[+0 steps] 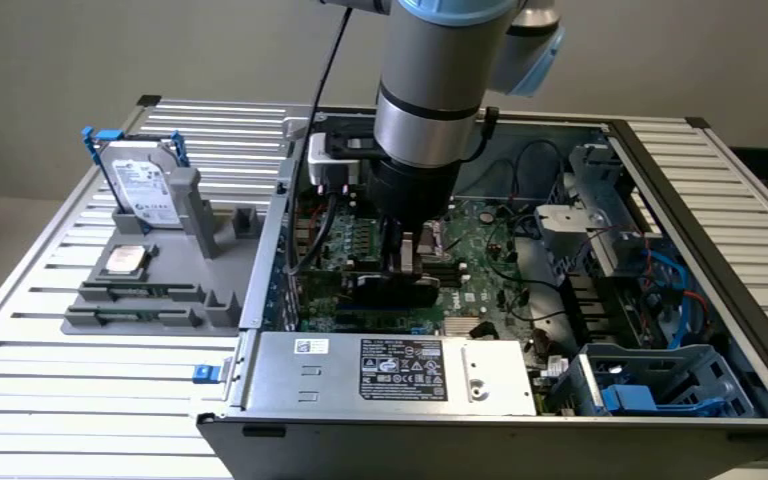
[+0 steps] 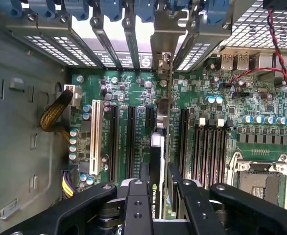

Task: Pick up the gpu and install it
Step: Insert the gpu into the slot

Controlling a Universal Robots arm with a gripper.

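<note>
Clamping gpu [image 2: 159, 147] between fingers [image 2: 136, 196] of gripper [image 2: 159, 193], jaws narrow, pressing on both faces of the card. Holding it on edge, upright, long side running toward the rear bracket openings, Nvidia label showing right by the fingers. Reaching straight down into open computer case [image 1: 704, 300] with arm [image 1: 424, 90] in exterior view, gripper [image 1: 400, 250] sitting low over motherboard [image 1: 491, 245], gpu [image 1: 391, 288] showing as dark block just under it. Hanging over the board between black expansion slots [image 2: 131, 137] on one side and memory sticks [image 2: 207, 142] on the other, white slot [image 2: 95, 132] further off beyond the black ones. Not able to tell whether lower edge is touching a slot. Noting empty cpu socket [image 2: 261, 178] past the memory sticks. Noting hard drive [image 1: 144, 185] with blue handle standing upright in grey fixture [image 1: 157, 300] on slatted table [image 1: 91, 400], on exterior view's left, well apart from case. Noting silver power supply [image 1: 398, 365] lying along near edge of case.
</note>
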